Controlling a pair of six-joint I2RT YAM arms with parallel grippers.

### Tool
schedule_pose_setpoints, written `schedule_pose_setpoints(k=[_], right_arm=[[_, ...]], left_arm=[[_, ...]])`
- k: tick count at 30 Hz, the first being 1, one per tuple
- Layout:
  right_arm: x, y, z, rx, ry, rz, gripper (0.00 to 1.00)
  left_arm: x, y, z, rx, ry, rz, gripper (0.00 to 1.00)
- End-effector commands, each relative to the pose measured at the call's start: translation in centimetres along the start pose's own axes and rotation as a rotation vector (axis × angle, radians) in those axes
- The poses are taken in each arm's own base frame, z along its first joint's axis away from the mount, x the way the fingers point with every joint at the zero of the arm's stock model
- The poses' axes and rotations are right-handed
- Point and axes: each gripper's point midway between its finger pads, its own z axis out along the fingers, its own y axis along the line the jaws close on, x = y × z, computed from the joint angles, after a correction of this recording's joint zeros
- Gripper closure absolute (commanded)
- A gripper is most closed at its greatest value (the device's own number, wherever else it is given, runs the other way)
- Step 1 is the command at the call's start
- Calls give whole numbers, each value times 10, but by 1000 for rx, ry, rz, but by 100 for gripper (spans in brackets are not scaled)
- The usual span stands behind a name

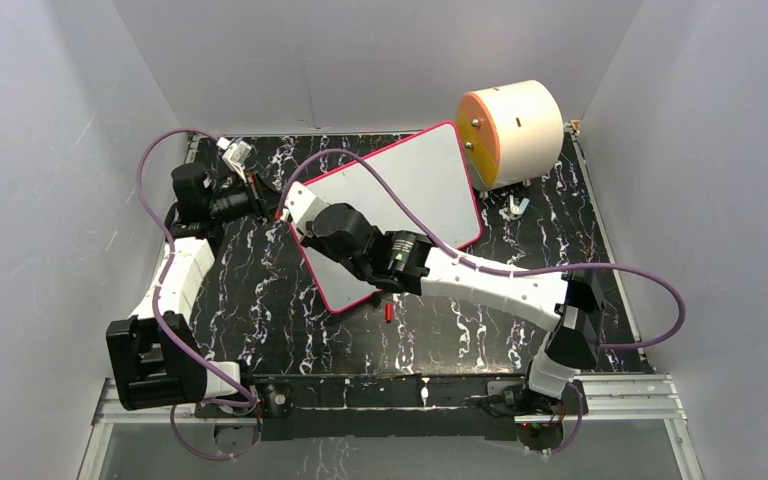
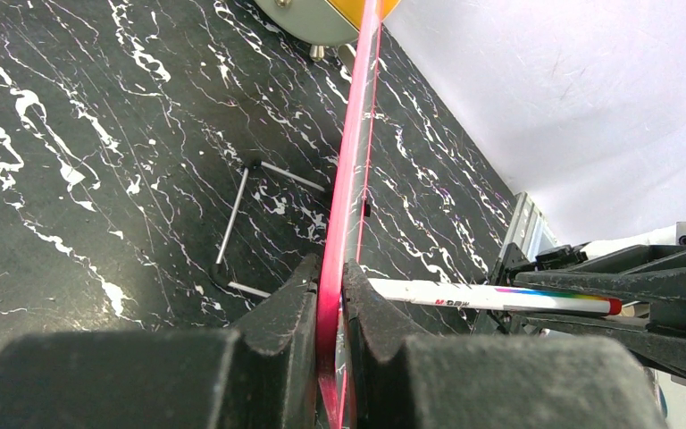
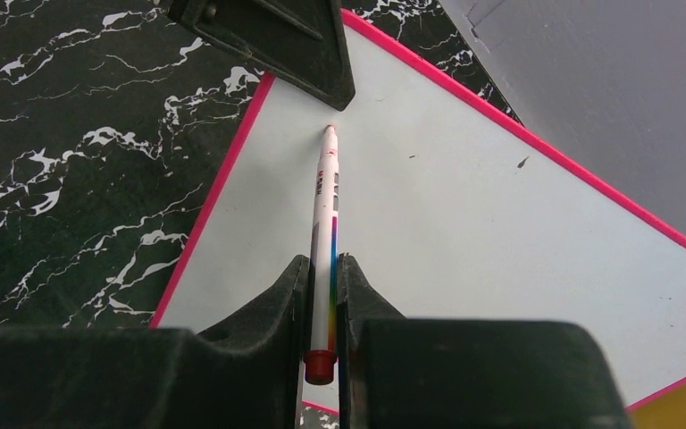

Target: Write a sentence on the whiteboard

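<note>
while the left hand (image 2: 332, 277) pinches the pink frame at the whiteboard's (image 1: 430, 190) left edge, jaws closed tight on it, the board stands tilted up off the worktop (image 1: 260, 300), mid-scene. the right hand (image 3: 323, 268) is closed on a marker (image 3: 326, 206), its tip at the board's face near that clamp. no writing shows there yet. the board looks stiff, light and glossy, so it is likely to swing or slip under pen pressure; the framed edge seems the sound place to hold. no container is in view.
</note>
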Motion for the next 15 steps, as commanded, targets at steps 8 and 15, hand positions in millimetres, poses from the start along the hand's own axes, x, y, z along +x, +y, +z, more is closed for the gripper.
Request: schedule_pose_setpoints(k=[8, 15], right_arm=[[-21, -6, -3, 27, -36, 40, 100], [-12, -8, -4, 44, -5, 37, 100]], left_arm=[[1, 0, -1, -39, 6, 13, 100], [1, 0, -1, -39, 6, 13, 100]])
